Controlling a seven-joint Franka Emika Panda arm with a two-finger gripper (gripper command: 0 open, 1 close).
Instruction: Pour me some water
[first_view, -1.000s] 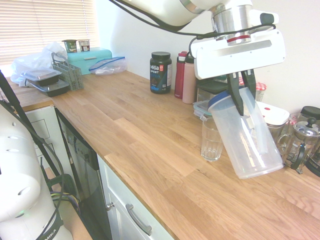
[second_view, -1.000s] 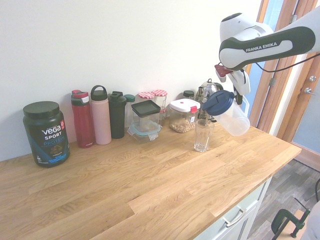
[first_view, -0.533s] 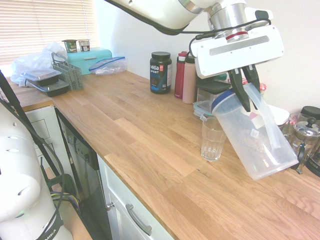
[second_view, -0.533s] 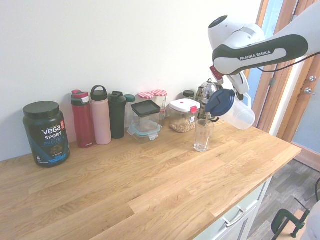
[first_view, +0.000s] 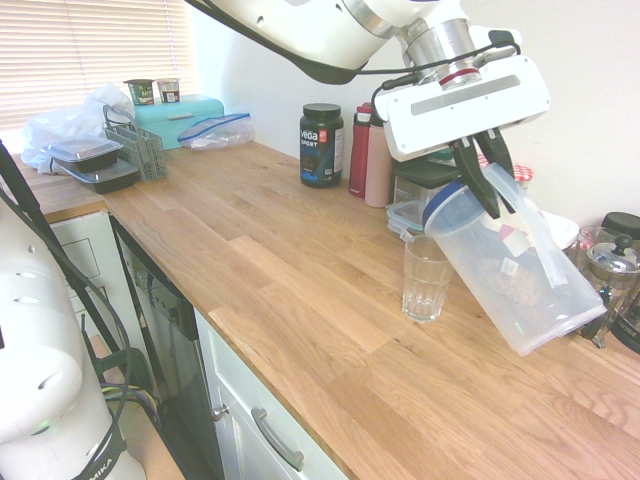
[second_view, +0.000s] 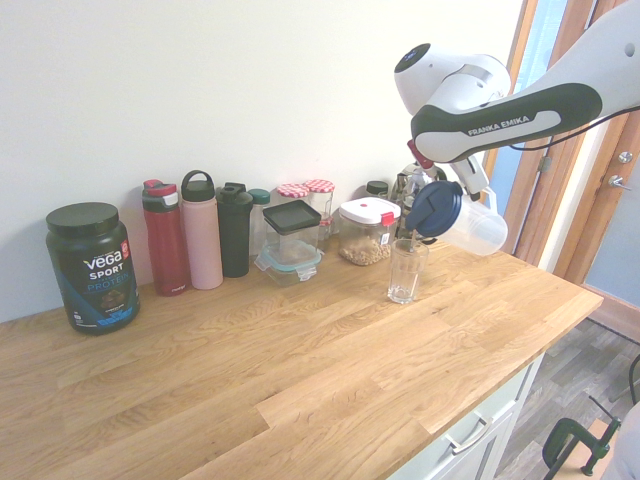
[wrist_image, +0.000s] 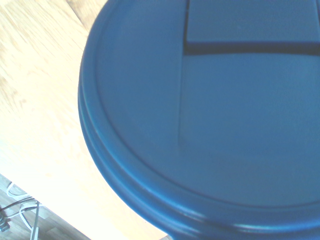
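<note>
Gripper (first_view: 484, 178) is clamped on the clear jug (first_view: 515, 285) with its blue lid (second_view: 434, 208), tipped steeply over the drinking glass (first_view: 425, 279) near the worktop's (first_view: 290, 280) back edge.

- Daylight enters through the blinds (first_view: 95, 55) at the upper left of the first exterior view, which are blown out to near white.
- The worktop (first_view: 300, 270) is evenly lit — shadows soft and faint.
- The second exterior view is bright and sharp.
- The wrist view is soft — the blue lid (wrist_image: 210, 115) fills it, out of focus, with pale overexposed wood at left.
</note>
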